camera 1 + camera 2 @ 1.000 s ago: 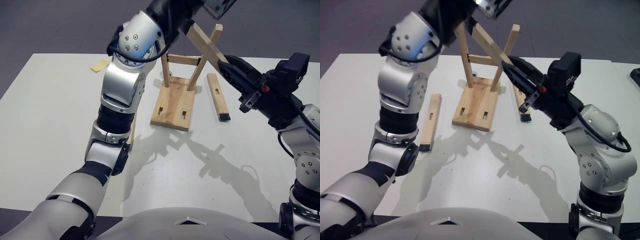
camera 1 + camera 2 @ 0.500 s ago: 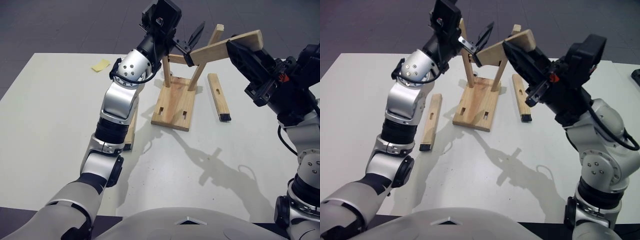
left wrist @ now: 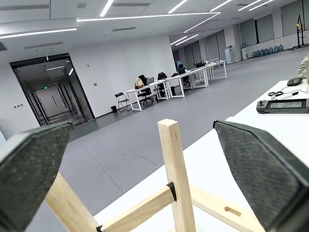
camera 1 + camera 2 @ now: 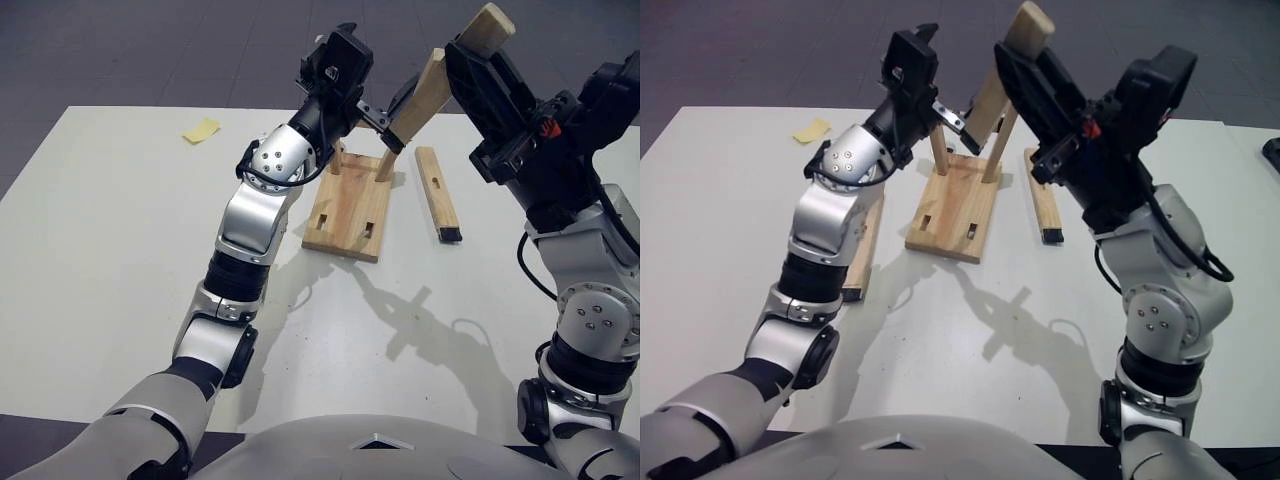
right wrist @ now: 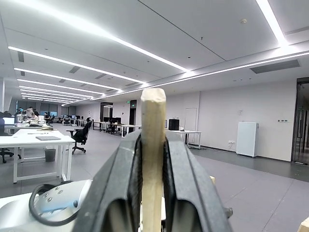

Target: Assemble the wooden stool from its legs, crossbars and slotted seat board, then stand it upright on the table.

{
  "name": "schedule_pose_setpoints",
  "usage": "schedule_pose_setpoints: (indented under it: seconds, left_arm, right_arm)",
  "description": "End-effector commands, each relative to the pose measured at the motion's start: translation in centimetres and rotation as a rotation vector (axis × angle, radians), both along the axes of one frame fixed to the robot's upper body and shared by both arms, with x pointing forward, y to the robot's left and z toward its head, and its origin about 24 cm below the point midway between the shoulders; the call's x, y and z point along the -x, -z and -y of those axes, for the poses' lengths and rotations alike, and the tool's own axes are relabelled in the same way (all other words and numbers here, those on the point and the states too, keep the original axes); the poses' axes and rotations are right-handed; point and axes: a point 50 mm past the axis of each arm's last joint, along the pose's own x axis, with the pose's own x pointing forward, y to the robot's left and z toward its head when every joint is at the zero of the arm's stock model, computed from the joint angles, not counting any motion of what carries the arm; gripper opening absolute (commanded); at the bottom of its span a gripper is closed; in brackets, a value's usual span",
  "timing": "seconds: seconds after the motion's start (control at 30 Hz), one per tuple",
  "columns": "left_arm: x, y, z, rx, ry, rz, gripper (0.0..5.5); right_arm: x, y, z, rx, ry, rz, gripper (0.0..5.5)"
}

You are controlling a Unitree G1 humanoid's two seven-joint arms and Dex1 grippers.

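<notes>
The right fingers [image 4: 482, 92] have swung their wooden leg [image 4: 428, 88] from level to steeply raised, upper right, clenched near its upper end. The left fingers [image 3: 256, 164] gape high above the seat board [image 4: 345, 208] at the desk's [image 4: 120, 230] centre top. The leg looks light, stiff and smooth, so it can be gripped near one end.

No text, number or label can be read in any view.

Candidates checked:
- Green sign [image 3: 44, 88] over the far doorway: too small to read.
- Yellow note [image 4: 201, 130] on the counter [image 4: 110, 260]: any writing too small to tell.
- Display of the flat device [image 3: 285, 104] on the far desk: blurred, unreadable.
</notes>
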Motion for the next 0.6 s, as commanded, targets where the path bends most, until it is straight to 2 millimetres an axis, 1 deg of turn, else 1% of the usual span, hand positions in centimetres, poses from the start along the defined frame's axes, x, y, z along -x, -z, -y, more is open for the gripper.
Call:
schedule_pose_setpoints:
  seconds: [0.03,0.1,0.13,0.2,0.23,0.27,0.3,0.33,0.37,0.4,0.43,0.5,0.6]
  left_arm:
    - [0.1,0.1,0.1,0.026,-0.002,-0.011,5.4]
    - [-0.5,-1.1,-1.8,0.12,-0.107,0.021,5.4]
    - [-0.9,-1.9,-3.3,0.181,-0.175,0.042,5.4]
    - [-1.4,-3.2,-7.2,0.328,-0.316,0.072,5.4]
    - [-1.5,-3.5,-9.4,0.397,-0.389,0.074,5.4]
    - [-1.6,-3.5,-11.3,0.466,-0.452,0.064,5.4]
    - [-1.5,-3.1,-13.3,0.532,-0.511,0.046,5.4]
    - [-1.3,-2.5,-14.8,0.569,-0.563,0.034,5.4]
    - [-1.2,-2.0,-15.8,0.577,-0.604,0.025,5.4]
    - [-1.1,-1.5,-16.3,0.572,-0.631,0.017,5.4]
    - [-1.1,-0.9,-16.3,0.569,-0.644,0.007,5.4]
    - [-1.4,0.1,-15.5,0.548,-0.647,-0.012,5.4]
    - [-1.9,1.3,-14.0,0.533,-0.633,-0.036,5.4]
  right_arm:
    - [-0.5,-0.6,0.6,-0.04,0.062,0.031,0.41]
    - [-0.7,-0.2,1.5,-0.056,0.104,0.014,0.41]
    - [-0.9,0.1,2.1,-0.062,0.136,0.002,0.41]
    - [-1.4,1.0,4.2,-0.079,0.241,-0.041,0.41]
    - [-1.6,1.4,5.2,-0.086,0.294,-0.061,0.41]
    - [-1.8,1.7,5.9,-0.087,0.335,-0.075,0.41]
    - [-2.5,2.1,6.4,-0.074,0.389,-0.091,0.41]
    - [-3.3,2.5,6.7,-0.062,0.425,-0.106,0.41]
    - [-4.2,2.9,6.9,-0.056,0.453,-0.119,0.41]
    - [-5.3,3.4,7.0,-0.053,0.495,-0.14,0.41]
    - [-6.6,4.1,7.2,-0.044,0.543,-0.165,0.41]
    - [-9.1,5.9,8.0,-0.035,0.653,-0.226,0.41]
    - [-11.8,8.2,8.8,-0.031,0.734,-0.312,0.41]
